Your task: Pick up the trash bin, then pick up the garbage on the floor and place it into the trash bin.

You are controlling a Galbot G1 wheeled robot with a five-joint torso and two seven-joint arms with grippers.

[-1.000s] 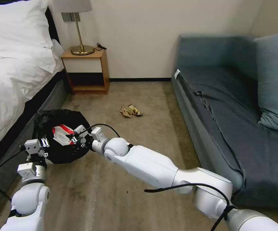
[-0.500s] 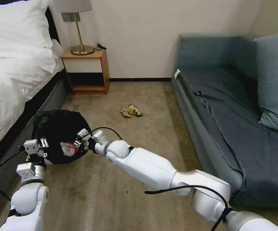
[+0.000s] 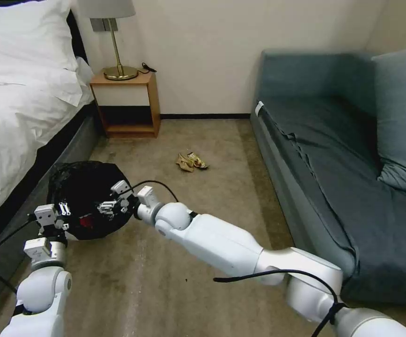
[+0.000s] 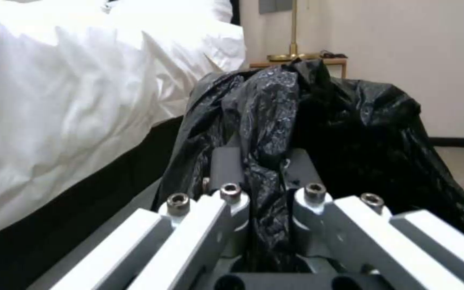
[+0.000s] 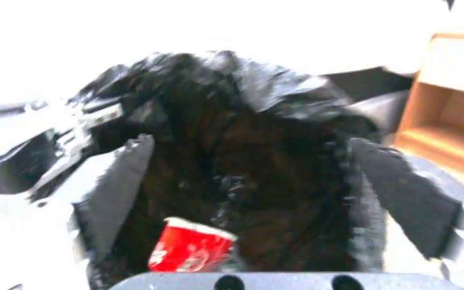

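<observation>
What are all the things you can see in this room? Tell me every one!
Trash bin: one, black bag over it, held up off the floor beside the bed.
Red carton: one, red and white, inside the bin.
Wrappers: a small gold and tan pile, on the carpet, apart from the bin.
Bed: one, white sheets, robot's left.
Nightstand: one, wooden, against the wall.
Lamp: one, brass stem, on the nightstand.
Sofa: one, blue-grey, robot's right.
Left gripper: shut on the bin's bag at its rim.
Right gripper: open, over the bin's mouth.
</observation>
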